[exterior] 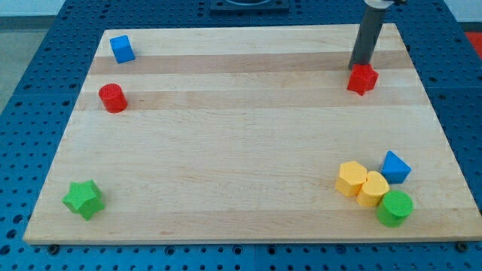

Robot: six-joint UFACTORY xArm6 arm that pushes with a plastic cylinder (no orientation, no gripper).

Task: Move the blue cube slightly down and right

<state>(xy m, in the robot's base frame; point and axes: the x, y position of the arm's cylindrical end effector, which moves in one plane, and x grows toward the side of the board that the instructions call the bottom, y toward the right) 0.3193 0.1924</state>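
The blue cube (122, 48) sits at the wooden board's top left corner. My tip (360, 66) is far across the board at the view's top right. It stands right behind a red star-shaped block (362, 79) and seems to touch its top edge. A wide stretch of board lies between my tip and the blue cube.
A red cylinder (113, 98) lies just below the blue cube. A green star block (83, 199) is at bottom left. At bottom right cluster two yellow blocks (361, 183), a blue triangular block (395, 167) and a green cylinder (395, 208). The wooden board (241, 135) rests on a blue perforated table.
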